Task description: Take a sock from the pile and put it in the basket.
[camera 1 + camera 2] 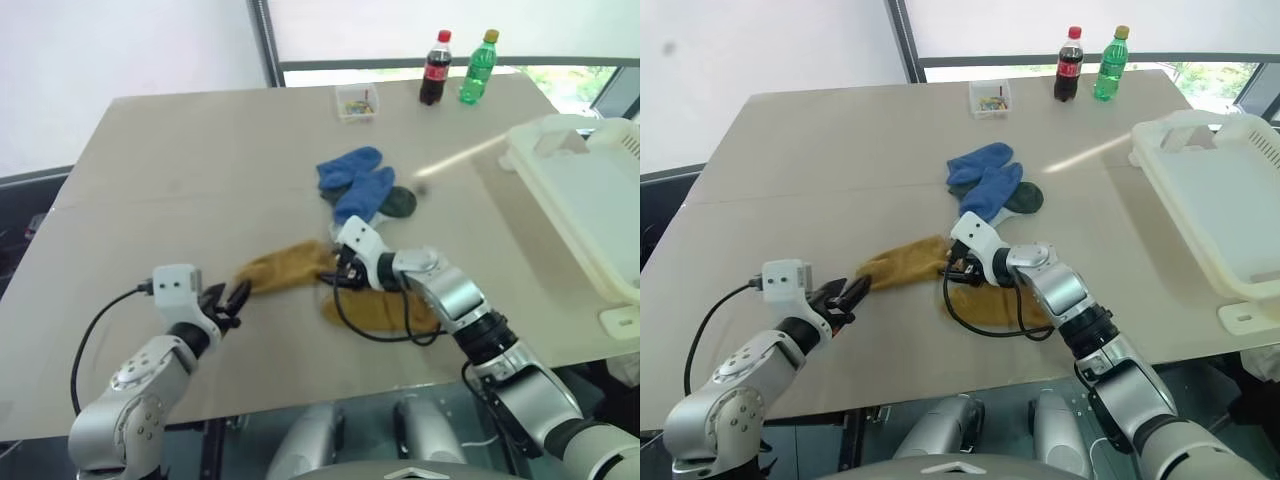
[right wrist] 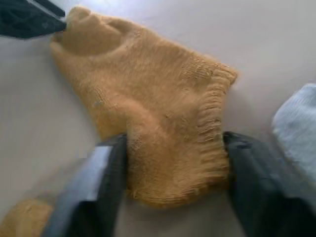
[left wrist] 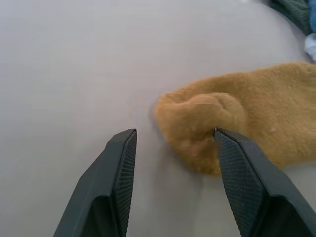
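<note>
Near tabletop (image 1: 150, 170) middle, right tool (image 2: 175, 158) closing on mustard sock (image 2: 148, 108) cuff; left tool (image 3: 173, 163) open at toe. Grasp step; next stretch sock between both tools.

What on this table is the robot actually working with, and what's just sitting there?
In use: yellow sock with the right gripper around its cuff and the left gripper at its toe.

Just lying about: cola bottle, green bottle, small clear box, sock pile, basket.
</note>
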